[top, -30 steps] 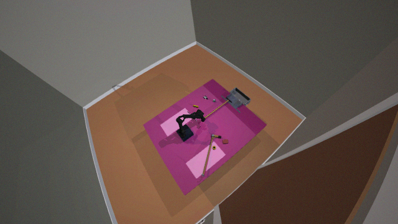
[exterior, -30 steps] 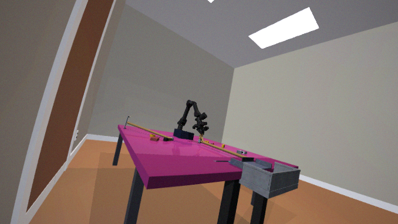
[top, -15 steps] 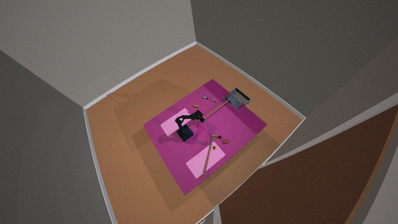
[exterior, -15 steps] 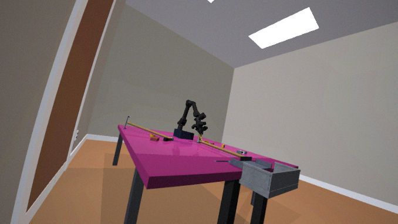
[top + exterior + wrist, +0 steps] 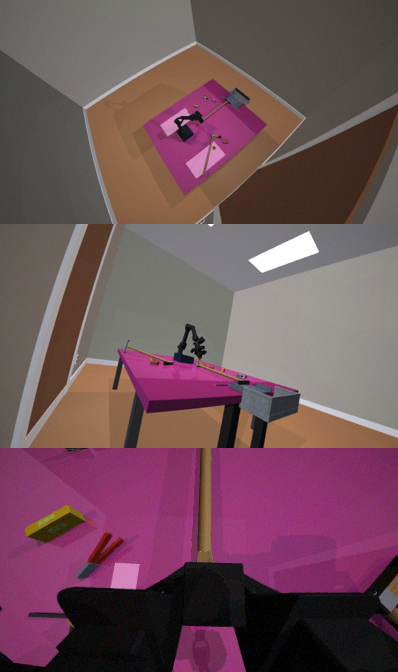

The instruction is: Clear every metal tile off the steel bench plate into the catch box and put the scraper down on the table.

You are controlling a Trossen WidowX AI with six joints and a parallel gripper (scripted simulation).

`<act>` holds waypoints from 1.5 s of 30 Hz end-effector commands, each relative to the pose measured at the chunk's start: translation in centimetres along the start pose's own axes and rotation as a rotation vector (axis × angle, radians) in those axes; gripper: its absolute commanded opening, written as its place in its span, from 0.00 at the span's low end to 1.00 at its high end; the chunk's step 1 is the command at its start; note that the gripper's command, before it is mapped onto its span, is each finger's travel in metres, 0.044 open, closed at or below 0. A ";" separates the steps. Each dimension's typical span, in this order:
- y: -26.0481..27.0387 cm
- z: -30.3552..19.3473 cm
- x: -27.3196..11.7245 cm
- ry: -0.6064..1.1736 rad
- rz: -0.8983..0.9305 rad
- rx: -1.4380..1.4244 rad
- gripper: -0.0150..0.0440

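Note:
My gripper (image 5: 202, 120) (image 5: 199, 359) (image 5: 206, 567) is shut on the handle end of a long wooden-shafted scraper (image 5: 215, 110) (image 5: 220, 373) (image 5: 205, 503), low over the table. The shaft runs away from the gripper, and its dark head lies at the near side of the grey steel plate (image 5: 232, 102). The grey catch box (image 5: 248, 101) (image 5: 255, 400) is at the plate's far end, beyond the table edge. No metal tile can be made out on the plate or in the box; the box floor is largely hidden in the exterior view.
A second long-handled tool (image 5: 208, 155) (image 5: 148, 353) lies across the table. A reddish block (image 5: 225, 141) (image 5: 154, 363) and a yellow ring (image 5: 213, 148) are near it. A yellow box (image 5: 195, 106) (image 5: 55, 524), red-handled pliers (image 5: 102, 549) and small metal objects lie on the other side.

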State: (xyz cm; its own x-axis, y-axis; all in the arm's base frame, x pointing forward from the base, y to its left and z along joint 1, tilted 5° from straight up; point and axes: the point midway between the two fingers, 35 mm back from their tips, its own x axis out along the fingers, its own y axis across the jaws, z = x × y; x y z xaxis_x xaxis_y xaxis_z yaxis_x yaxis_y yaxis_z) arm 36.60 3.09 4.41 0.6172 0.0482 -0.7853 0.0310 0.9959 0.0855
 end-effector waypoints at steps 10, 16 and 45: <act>-0.2 -0.9 -0.9 -0.016 -0.003 0.005 0.25; -0.3 -1.5 -1.2 -0.016 -0.003 0.005 0.25; -2.2 -3.4 -2.0 -0.014 -0.008 0.008 0.25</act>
State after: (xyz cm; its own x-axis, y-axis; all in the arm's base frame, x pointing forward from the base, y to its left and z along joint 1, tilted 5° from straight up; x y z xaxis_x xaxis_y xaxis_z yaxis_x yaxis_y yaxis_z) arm 32.68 1.53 3.60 0.6221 0.0405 -0.7819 0.0405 0.9957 0.0838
